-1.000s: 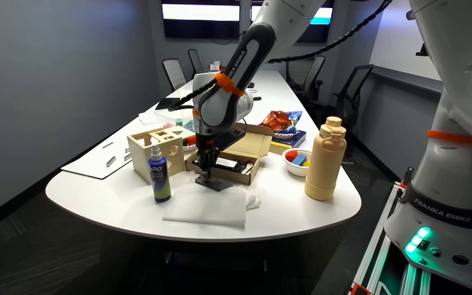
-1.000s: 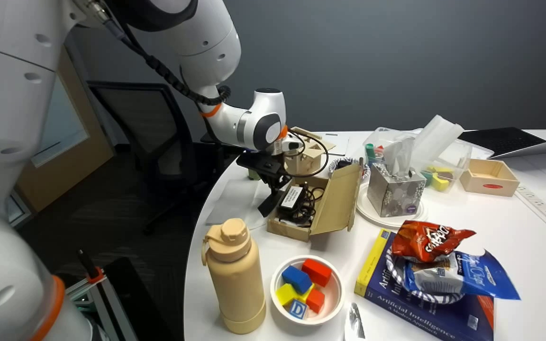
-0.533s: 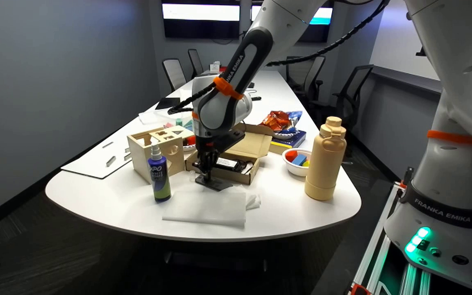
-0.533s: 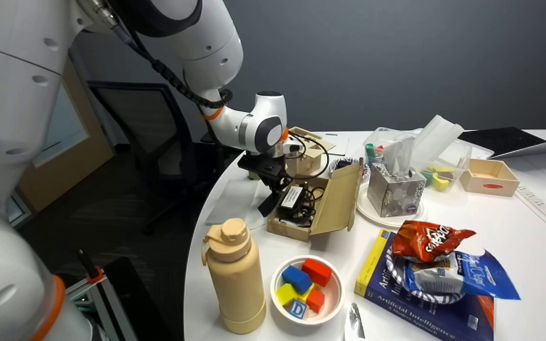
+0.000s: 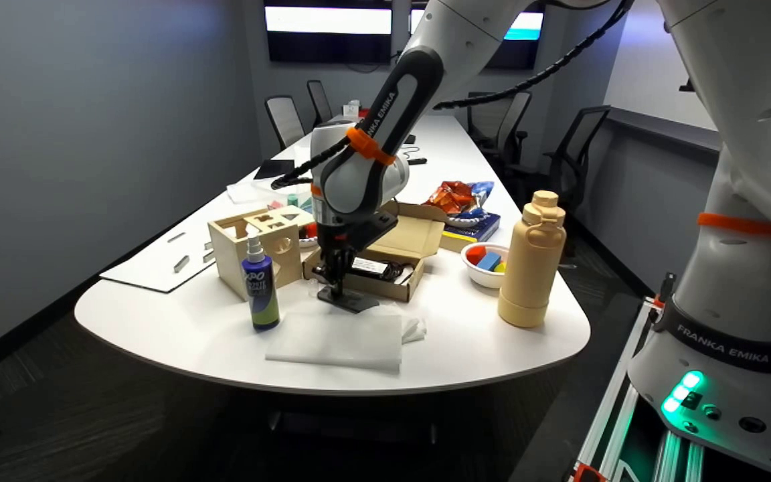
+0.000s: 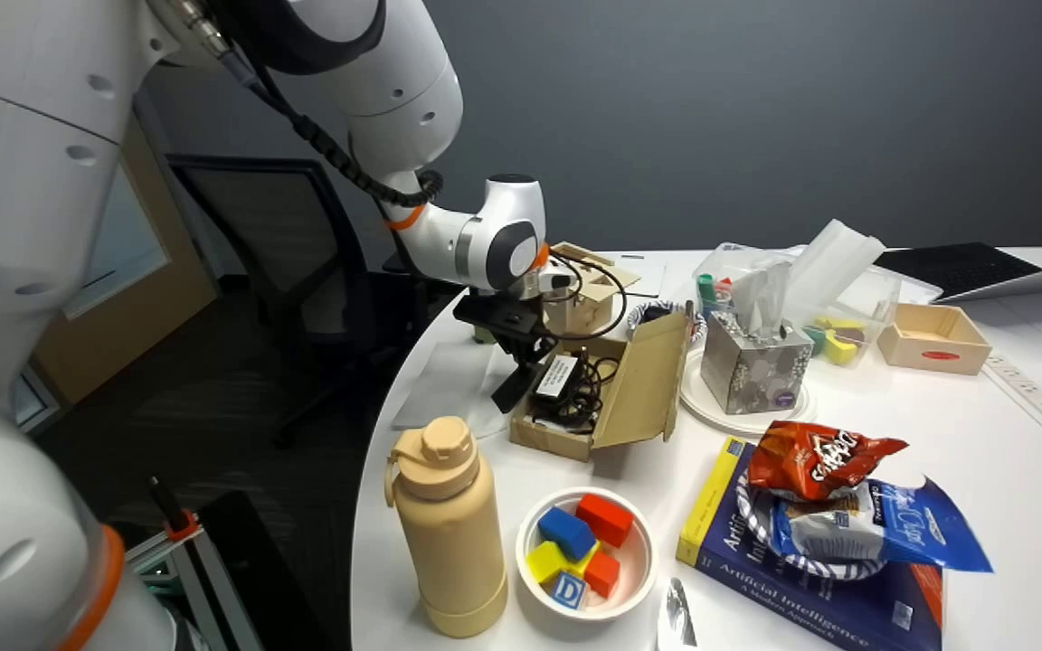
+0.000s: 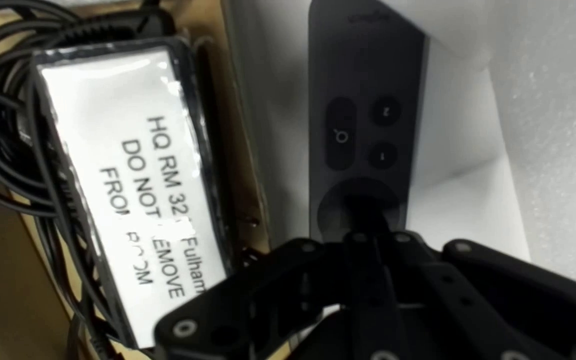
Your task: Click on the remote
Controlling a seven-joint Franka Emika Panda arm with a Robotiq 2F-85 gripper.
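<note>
The remote (image 6: pixel 511 391) lies just left of the box (image 6: pixel 550 438) in an exterior view, the closed tool (image 7: pixel 369 217) over its round pad (image 7: pixel 335 207); contact can't be told. A slanted push could skid the remote or strike a neighbouring button (image 7: pixel 384 155). Only the wrist view shows the buttons clearly.

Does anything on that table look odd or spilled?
Nothing looks spilled. The striped bowl of snack bags looks odd atop an Artificial Intelligence textbook, an unusual spot for food. White paper also hides a corner of the remote.
</note>
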